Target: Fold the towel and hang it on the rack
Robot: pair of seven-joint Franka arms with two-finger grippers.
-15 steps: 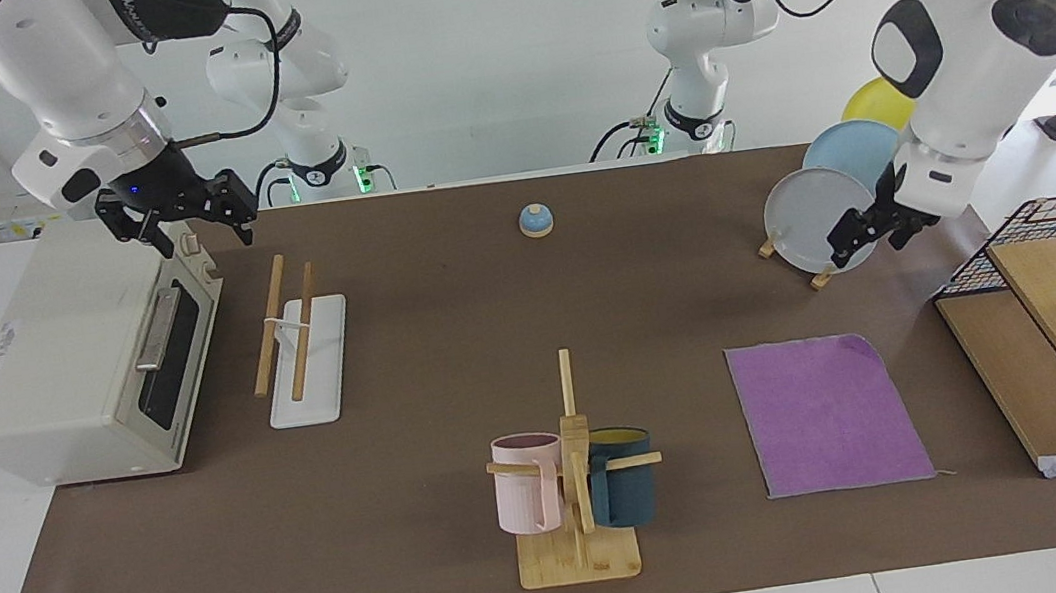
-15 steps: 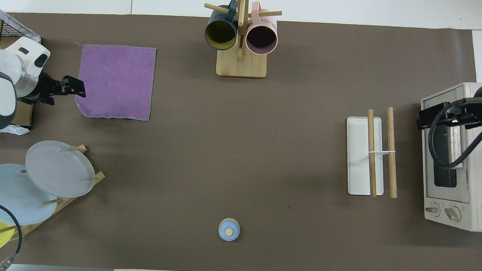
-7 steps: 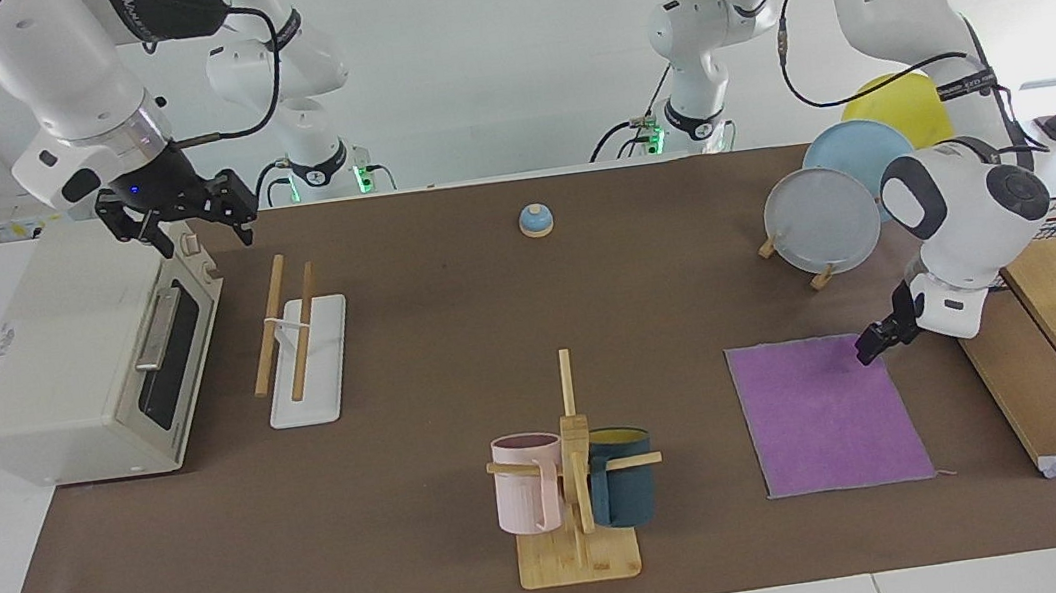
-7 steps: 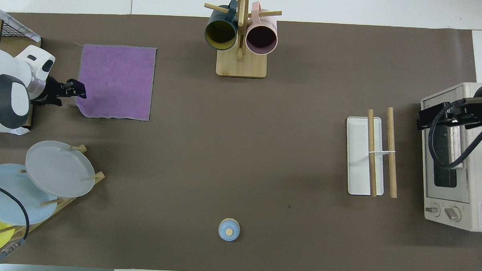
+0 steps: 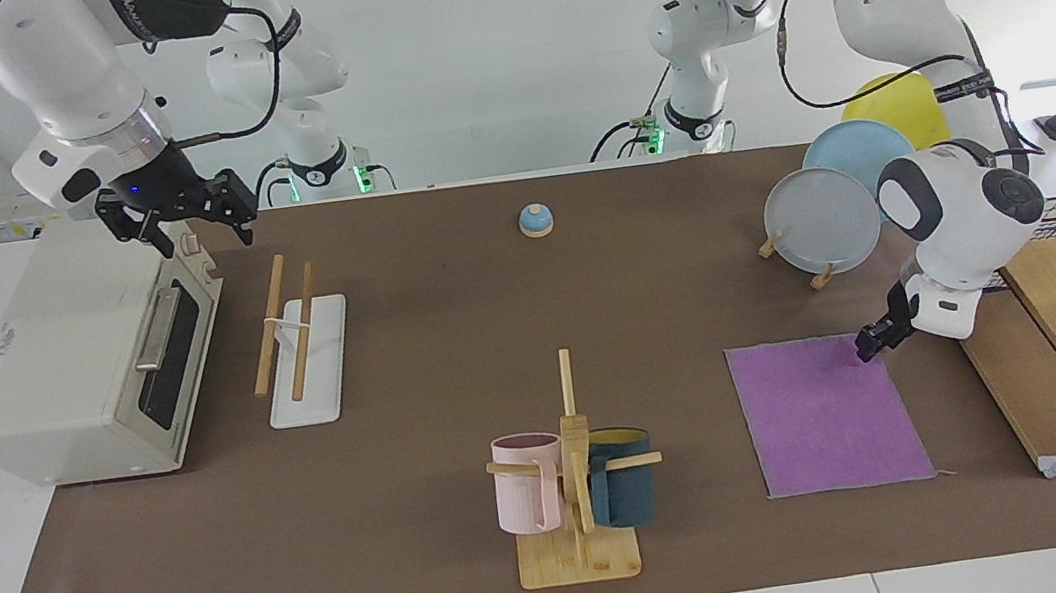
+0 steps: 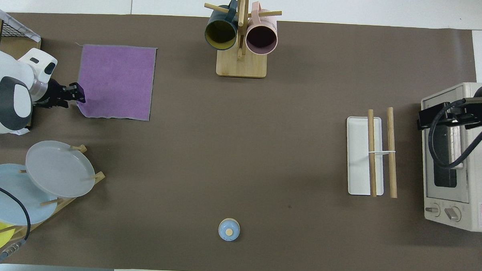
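Since a second earlier, the left gripper [image 5: 869,345] had dropped to the towel [image 5: 824,413]'s near corner; its grip was unreadable. Flat towel lay well apart from the rack [image 5: 301,336]. Right gripper [image 5: 195,228] waited spread over the oven [image 5: 82,356].

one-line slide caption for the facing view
Left gripper at the flat purple towel's corner; right gripper waits over the toaster oven.

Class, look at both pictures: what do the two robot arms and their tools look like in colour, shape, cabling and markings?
Both arms are glossy white, rounded segments with dark grey joint caps and black bands bearing white lettering. Black cables loop along each. The left tool and right tool are black with two fingers; the right tool's body shows a small blue light below a silver wrist ring.
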